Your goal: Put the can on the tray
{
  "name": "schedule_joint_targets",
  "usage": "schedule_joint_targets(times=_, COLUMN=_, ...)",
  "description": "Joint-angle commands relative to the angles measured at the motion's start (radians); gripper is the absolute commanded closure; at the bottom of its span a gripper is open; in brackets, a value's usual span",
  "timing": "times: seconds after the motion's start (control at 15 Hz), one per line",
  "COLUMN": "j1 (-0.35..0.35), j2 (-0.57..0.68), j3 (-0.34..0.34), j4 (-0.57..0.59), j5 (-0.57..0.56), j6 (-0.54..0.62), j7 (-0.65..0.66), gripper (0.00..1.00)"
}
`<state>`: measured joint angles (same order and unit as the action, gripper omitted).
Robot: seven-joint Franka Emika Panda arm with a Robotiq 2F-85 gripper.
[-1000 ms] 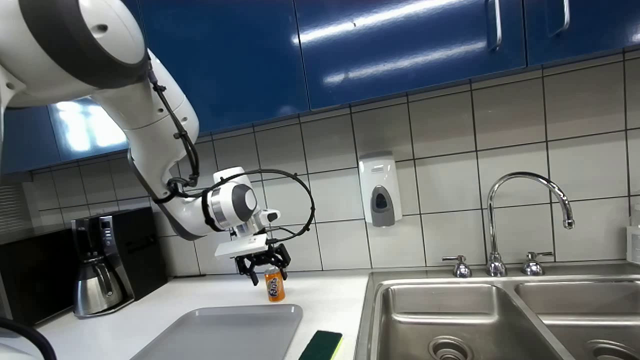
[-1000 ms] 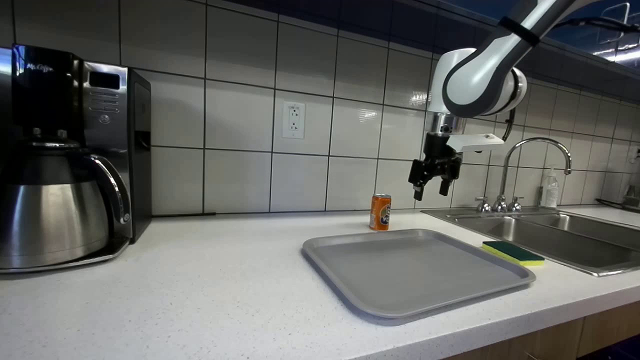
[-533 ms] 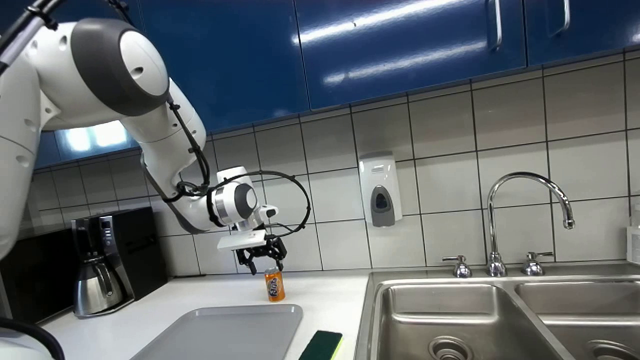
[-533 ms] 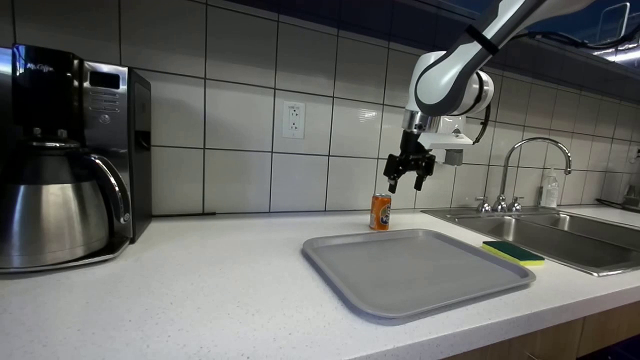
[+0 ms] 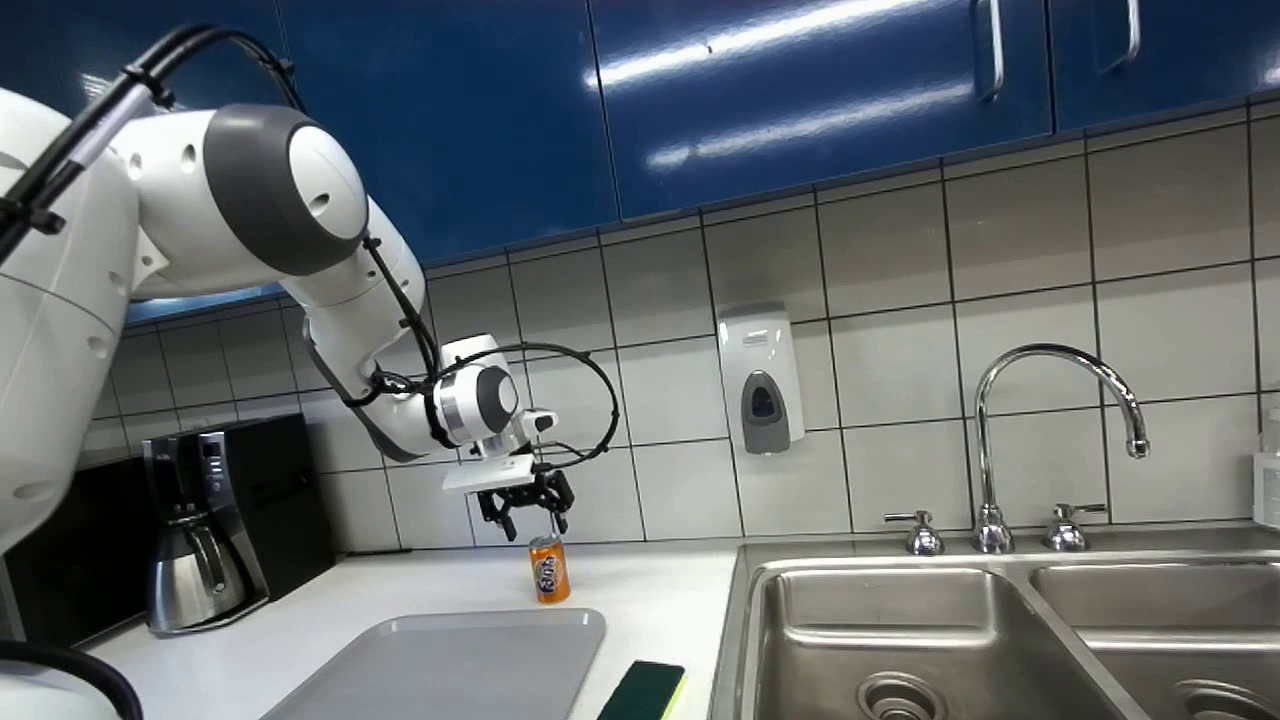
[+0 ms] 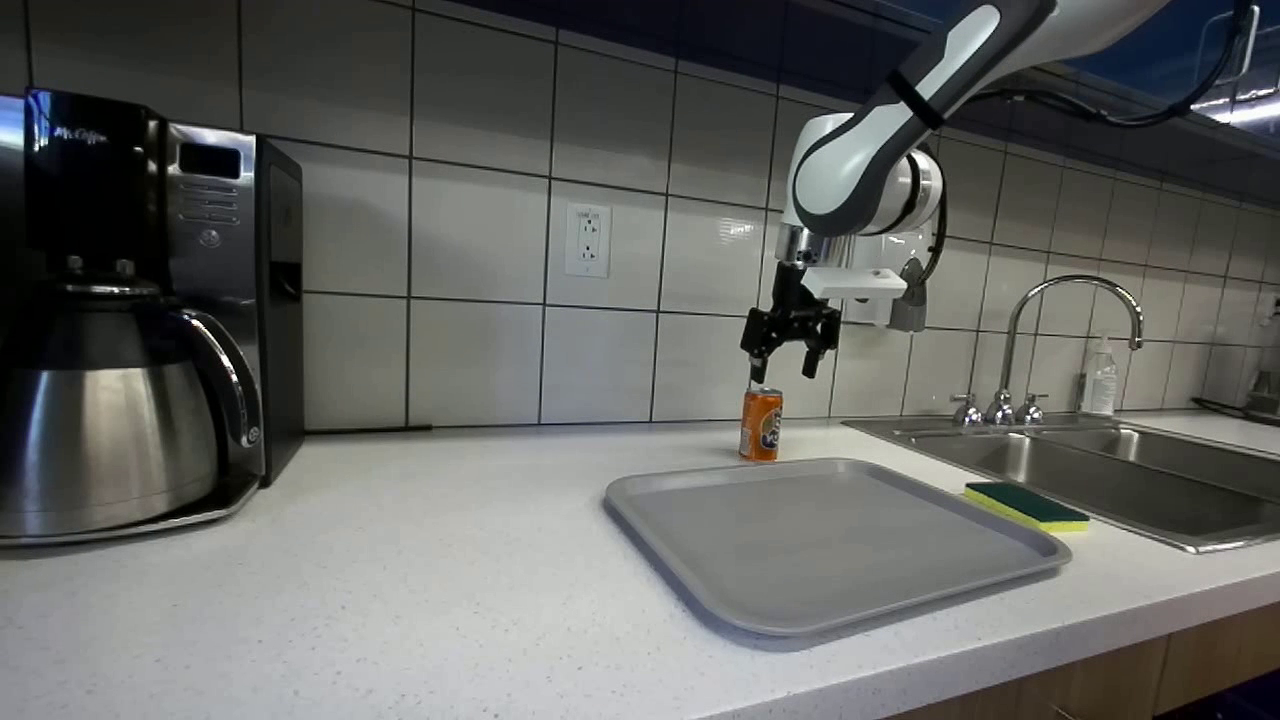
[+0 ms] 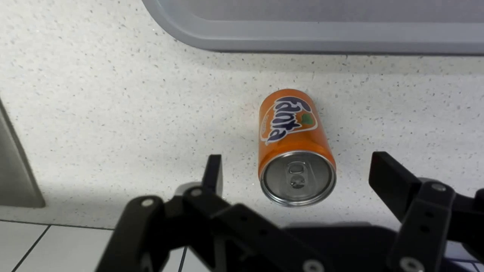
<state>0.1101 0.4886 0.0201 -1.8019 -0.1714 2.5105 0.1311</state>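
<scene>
The orange can (image 6: 761, 428) with a silver top stands upright on the counter, just behind the tray. It also shows in an exterior view (image 5: 550, 576) and in the wrist view (image 7: 289, 126). The grey tray (image 6: 840, 540) lies flat with nothing on it; its rim (image 7: 302, 37) crosses the top of the wrist view. My gripper (image 6: 785, 374) points down, open and empty, above the can and slightly to its right in that view. In the wrist view the can's top appears between the two spread fingers (image 7: 213, 173), touching neither.
A green and yellow sponge (image 6: 1025, 506) lies beside the tray, near the steel sink (image 5: 745, 640). The coffee maker (image 6: 285, 330) stands at the far end. The tiled wall (image 6: 600, 370) is close behind the can. A soap dispenser (image 5: 760, 380) hangs on the wall.
My gripper has moved sideways toward the can, leftward in an exterior view. It stays open. The can and the tray have not moved.
</scene>
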Motion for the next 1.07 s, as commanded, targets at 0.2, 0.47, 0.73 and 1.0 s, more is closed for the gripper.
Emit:
schedule_joint_targets(times=0.2, j1=0.024, j2=0.113, j3=-0.018, j4=0.178, j5=0.026, j6=-0.122, j7=0.026, gripper=0.0)
schedule_joint_targets(times=0.47, j1=0.024, j2=0.158, j3=-0.023, j4=0.238, j5=0.031, j6=-0.152, j7=0.027, gripper=0.0)
schedule_joint_targets(times=0.73, j1=0.024, j2=0.198, j3=-0.028, j4=0.277, j5=0.029, j6=-0.171, j7=0.026, gripper=0.0)
schedule_joint_targets(times=1.0, j1=0.023, j2=0.231, j3=-0.031, j4=0.3, j5=0.033, j6=-0.186, j7=0.026, gripper=0.0)
